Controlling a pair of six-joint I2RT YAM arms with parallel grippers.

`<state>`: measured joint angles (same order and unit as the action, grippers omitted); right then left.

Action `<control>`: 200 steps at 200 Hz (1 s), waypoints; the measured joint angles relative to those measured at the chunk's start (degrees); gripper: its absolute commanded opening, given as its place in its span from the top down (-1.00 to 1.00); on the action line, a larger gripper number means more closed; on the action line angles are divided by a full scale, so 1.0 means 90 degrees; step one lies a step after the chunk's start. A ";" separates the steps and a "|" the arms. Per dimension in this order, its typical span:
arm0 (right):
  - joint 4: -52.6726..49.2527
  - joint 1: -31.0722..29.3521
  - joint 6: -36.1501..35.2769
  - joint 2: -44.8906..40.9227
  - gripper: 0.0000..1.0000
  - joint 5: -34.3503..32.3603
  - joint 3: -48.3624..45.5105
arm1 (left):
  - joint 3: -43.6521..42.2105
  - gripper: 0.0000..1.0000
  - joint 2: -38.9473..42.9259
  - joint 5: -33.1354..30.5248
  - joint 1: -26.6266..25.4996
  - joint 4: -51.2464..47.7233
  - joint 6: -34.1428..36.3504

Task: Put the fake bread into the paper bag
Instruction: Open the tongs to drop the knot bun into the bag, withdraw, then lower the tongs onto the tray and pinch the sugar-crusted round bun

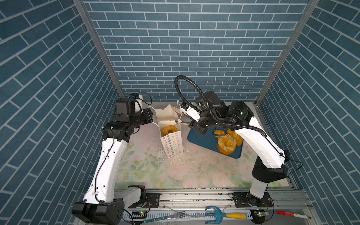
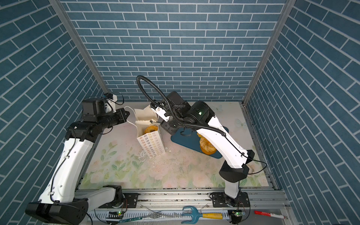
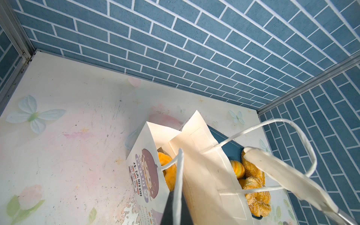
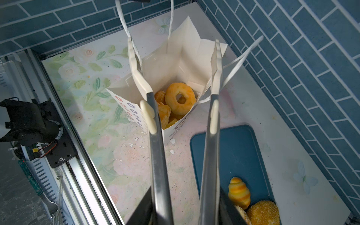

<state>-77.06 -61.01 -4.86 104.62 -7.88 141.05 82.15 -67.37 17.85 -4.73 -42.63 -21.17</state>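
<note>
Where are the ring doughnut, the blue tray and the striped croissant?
ring doughnut (image 4: 190, 102): right wrist view, on the ring's body beside the hole.
blue tray (image 4: 233, 152): right wrist view, on its bare floor.
striped croissant (image 4: 239, 191): right wrist view, on its ridged middle.

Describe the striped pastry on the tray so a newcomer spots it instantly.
Find the dark blue tray beside the white paper bag. At its occupied end, the striped croissant is the only smooth piece, banded yellow and orange, among crumb-coated buns.
</note>
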 measured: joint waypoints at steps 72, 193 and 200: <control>0.0818 0.0602 0.0090 -0.0554 0.08 -0.0304 0.0000 | 0.0056 1.00 -0.0100 0.0010 0.0000 -0.0007 0.0002; -0.0046 0.3563 0.2023 -0.1792 0.05 -0.0546 -0.3704 | 0.0131 1.00 -0.0100 0.0029 0.0000 -0.0019 0.0024; -0.0097 0.3687 0.2074 -0.1834 0.05 -0.0505 -0.3934 | 0.0131 1.00 -0.0100 0.0029 0.0000 -0.0019 0.0027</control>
<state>-77.93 -27.83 13.80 88.12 -12.43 105.65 83.33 -68.27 18.11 -4.73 -42.81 -20.93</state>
